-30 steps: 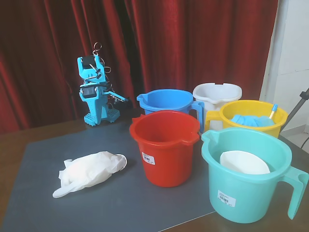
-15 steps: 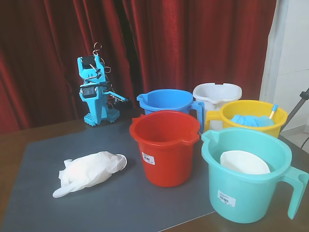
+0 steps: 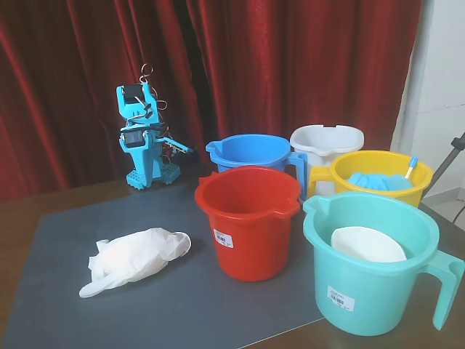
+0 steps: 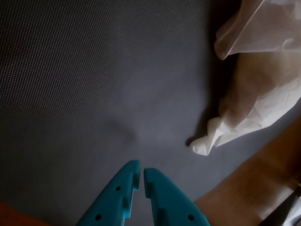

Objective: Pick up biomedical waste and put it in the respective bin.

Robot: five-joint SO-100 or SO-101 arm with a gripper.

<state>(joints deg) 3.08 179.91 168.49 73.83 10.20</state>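
Observation:
A crumpled white glove (image 3: 136, 259) lies on the grey mat (image 3: 58, 291) at the front left in the fixed view. It also shows in the wrist view (image 4: 256, 89), at the right edge. The teal arm (image 3: 145, 142) stands folded at the back of the table, not far from the glove. In the wrist view my gripper (image 4: 142, 175) hovers over bare mat, left of and below the glove. Its two teal fingers (image 4: 123, 188) stand almost together with only a thin slit between them. Nothing is held.
Several plastic bins stand at the right: red (image 3: 247, 222), blue (image 3: 251, 151), white (image 3: 327, 140), yellow (image 3: 381, 190) holding blue gloves, and teal (image 3: 374, 283) with a white item inside. A red curtain hangs behind. Brown table (image 4: 254, 188) shows past the mat's edge.

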